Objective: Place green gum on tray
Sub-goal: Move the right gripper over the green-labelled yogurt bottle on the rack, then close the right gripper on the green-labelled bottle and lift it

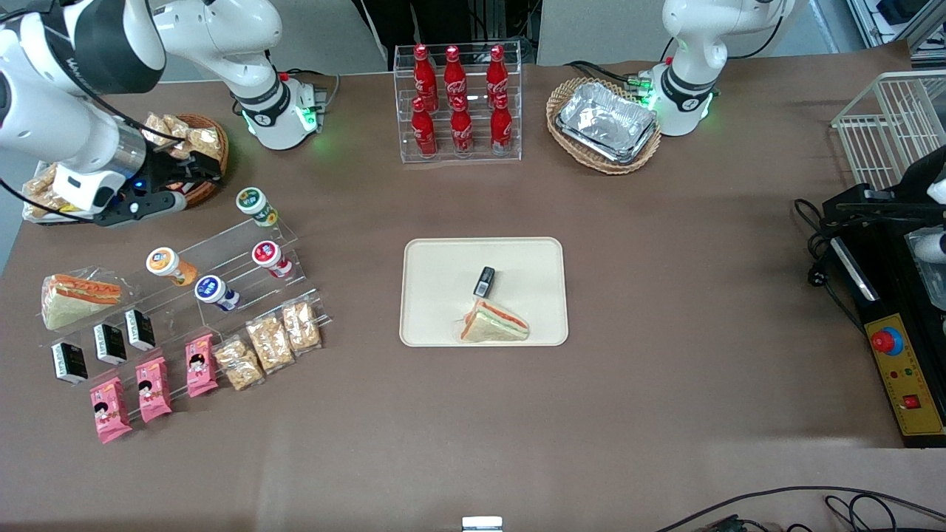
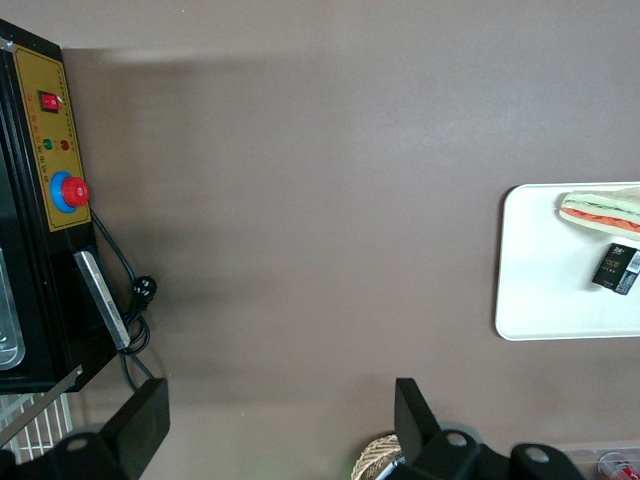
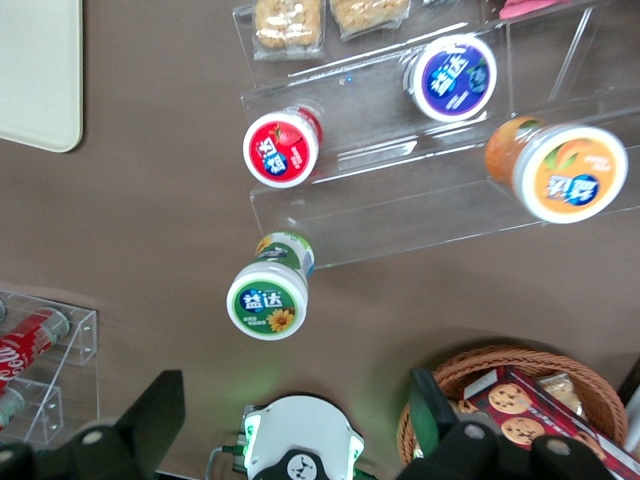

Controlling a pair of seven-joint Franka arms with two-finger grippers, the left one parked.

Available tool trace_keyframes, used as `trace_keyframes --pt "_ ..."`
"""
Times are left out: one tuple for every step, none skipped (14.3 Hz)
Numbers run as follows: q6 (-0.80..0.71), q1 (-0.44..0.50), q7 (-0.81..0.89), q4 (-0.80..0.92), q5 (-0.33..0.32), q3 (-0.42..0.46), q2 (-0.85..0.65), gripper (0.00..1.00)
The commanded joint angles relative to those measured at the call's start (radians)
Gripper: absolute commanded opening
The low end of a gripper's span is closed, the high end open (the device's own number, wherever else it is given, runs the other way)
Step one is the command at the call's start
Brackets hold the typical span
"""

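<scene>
The green gum [image 1: 256, 205] sits on the clear stand's [image 1: 222, 255] top step beside the orange jar, above the red [image 1: 269, 256] and blue jars [image 1: 214, 291], well apart from the tray [image 1: 436, 295] holding a sandwich [image 1: 494, 325], while the gripper [image 1: 194, 177] [image 1: 207, 159] hovers open-fingered beside a cookie basket over the desk [image 1: 665, 295].

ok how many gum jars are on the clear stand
4: green gum farthest from the front camera, orange-lidded on the same top step, red-lidded lower, blue-lidded nearest. Gripper hovers open, above the cookie basket.
</scene>
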Motion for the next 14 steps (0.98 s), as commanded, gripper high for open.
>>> trace_keyframes --pt "0.091 0.009 0.024 -0.145 0.027 0.006 -0.082 1.0" --pt "0.103 0.024 0.045 -0.161 0.029 0.007 -0.084 1.0" --pt "0.109 0.034 0.064 -0.173 0.035 0.007 -0.084 1.0" --pt "0.129 0.043 0.071 -0.193 0.035 0.007 -0.084 1.0" --pt "0.161 0.045 0.071 -0.22 0.035 0.007 -0.083 1.0" --pt "0.199 0.045 0.071 -0.252 0.036 0.009 -0.082 1.0" --pt "0.227 0.049 0.071 -0.28 0.05 0.007 -0.082 1.0" --pt "0.25 0.049 0.071 -0.303 0.061 0.007 -0.081 1.0" --pt "0.27 0.051 0.071 -0.319 0.061 0.009 -0.081 1.0" --pt "0.283 0.052 0.071 -0.331 0.061 0.009 -0.081 1.0" --pt "0.296 0.06 0.071 -0.339 0.061 0.007 -0.081 1.0" --pt "0.315 0.063 0.071 -0.349 0.061 0.007 -0.078 1.0" --pt "0.335 0.063 0.071 -0.36 0.061 0.007 -0.073 1.0" --pt "0.361 0.064 0.071 -0.378 0.061 0.007 -0.072 1.0"
